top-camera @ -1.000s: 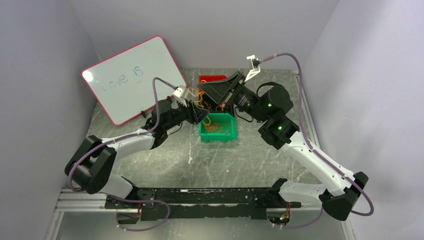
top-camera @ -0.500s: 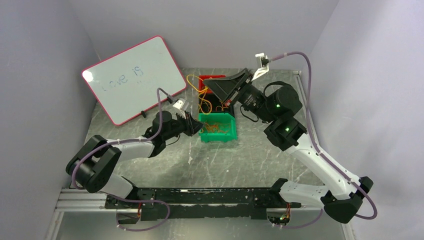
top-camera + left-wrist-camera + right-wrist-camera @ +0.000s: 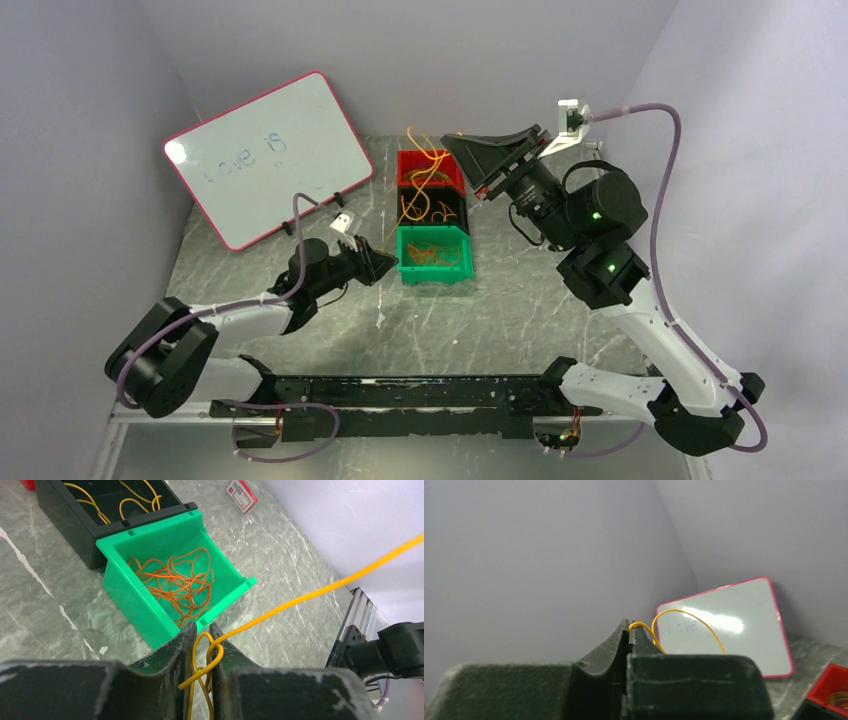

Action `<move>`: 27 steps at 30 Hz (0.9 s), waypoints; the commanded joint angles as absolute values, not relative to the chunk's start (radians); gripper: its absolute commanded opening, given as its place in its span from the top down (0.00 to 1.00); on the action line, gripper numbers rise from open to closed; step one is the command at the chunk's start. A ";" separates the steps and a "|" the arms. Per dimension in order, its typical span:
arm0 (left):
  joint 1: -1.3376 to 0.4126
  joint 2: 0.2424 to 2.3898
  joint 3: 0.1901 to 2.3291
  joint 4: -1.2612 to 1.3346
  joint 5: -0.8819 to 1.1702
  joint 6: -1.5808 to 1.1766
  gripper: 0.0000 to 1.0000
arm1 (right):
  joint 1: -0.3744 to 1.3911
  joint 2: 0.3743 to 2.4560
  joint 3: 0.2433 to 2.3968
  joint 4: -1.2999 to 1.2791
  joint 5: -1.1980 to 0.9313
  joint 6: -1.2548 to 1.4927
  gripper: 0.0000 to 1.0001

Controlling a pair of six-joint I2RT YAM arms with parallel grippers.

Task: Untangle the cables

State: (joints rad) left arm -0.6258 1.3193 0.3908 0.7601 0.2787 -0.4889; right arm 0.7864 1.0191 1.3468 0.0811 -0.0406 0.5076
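Left pincer [image 3: 201, 630] and right pincer [image 3: 629, 627] each pinch yellow cable [image 3: 300, 600].
Left one low, just left of the green bin [image 3: 130, 600] of orange cables [image 3: 175, 582]; right one raised far back.

Bench [image 3: 520, 310]: grey marbled, slight sheen. Green bin [image 3: 130, 605]: smooth glossy plastic. Yellow wire [image 3: 300, 599]: smooth coating. Left pincer [image 3: 202, 629]: matt black, grainy.

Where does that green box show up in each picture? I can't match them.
Top external: green bin mid-table, nearest of the three bins in a row.
Left wrist: green bin upper centre, orange wires inside, just beyond the left pincer.
Right wrist: not in it.
Shared landmark: the black bin right behind it, in both those views; the whiteboard ties top to right wrist.
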 commanded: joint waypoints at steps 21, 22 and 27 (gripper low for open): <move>-0.631 0.969 0.201 0.439 -0.010 -0.582 0.62 | 0.782 0.995 1.485 0.015 0.166 0.278 1.00; -0.631 0.957 0.201 0.424 -0.022 -0.587 0.61 | 0.783 0.994 1.485 0.015 0.170 0.276 1.00; -0.632 0.908 0.202 0.370 -0.062 -0.597 0.60 | 0.782 0.997 1.488 -0.006 0.173 0.273 1.00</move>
State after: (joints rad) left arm -0.6258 0.9493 0.1989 0.4274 0.0059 -0.5766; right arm 0.7864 1.0019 1.4628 -0.0116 0.1516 0.2932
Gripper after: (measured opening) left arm 0.398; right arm 0.017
